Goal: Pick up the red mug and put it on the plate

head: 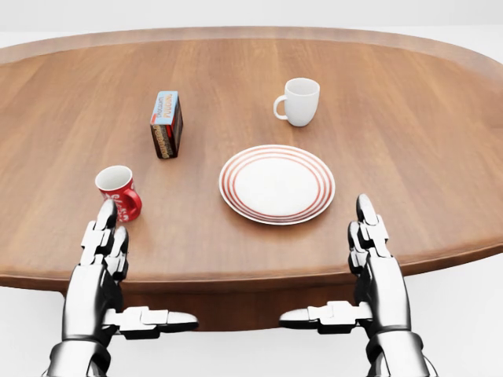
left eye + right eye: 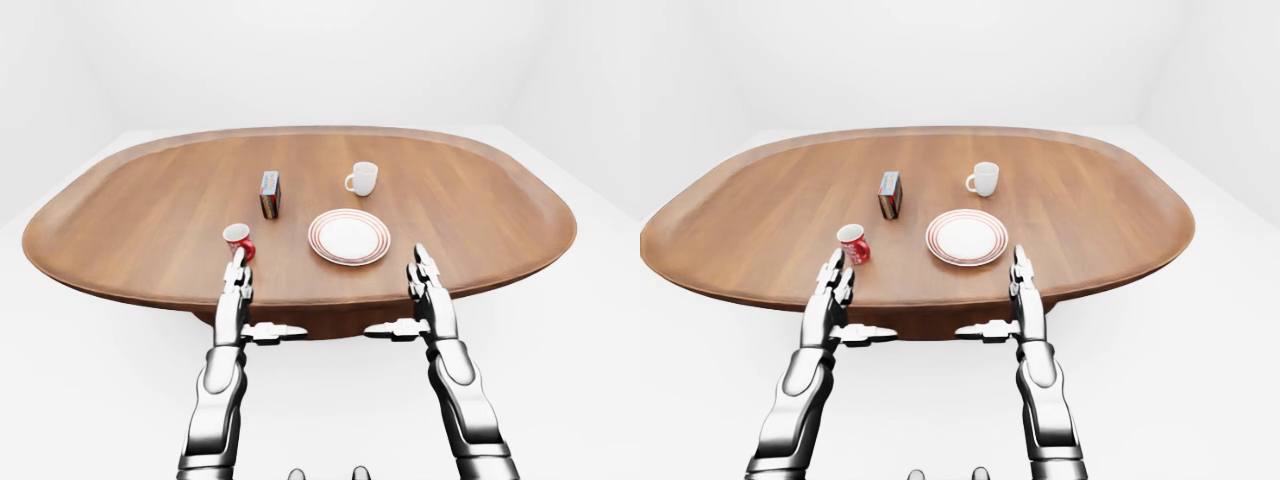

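Centrally on the oval wooden table [image 1: 409, 141] sat a white plate with red rim rings [image 1: 277, 184], nothing resting on it. Toward the table's far edge from the plate stood a white mug [image 1: 299, 101], upright, handle pointing to the head view's left. A small printed box [image 1: 167, 124] stood upright left of the white mug, well apart from the plate. Bare wood lay between the plate and the red mug [image 1: 119, 192].

Red mug: upright, white interior, white lettering on its side, near the table's near edge, left of the plate. Left hand [image 1: 102, 259] was released, fingers straight, thumb out sideways, fingertips [image 1: 107, 214] just beside the mug; contact could not be resolved. Right hand [image 1: 373, 263] was likewise released, over the near edge below the plate.
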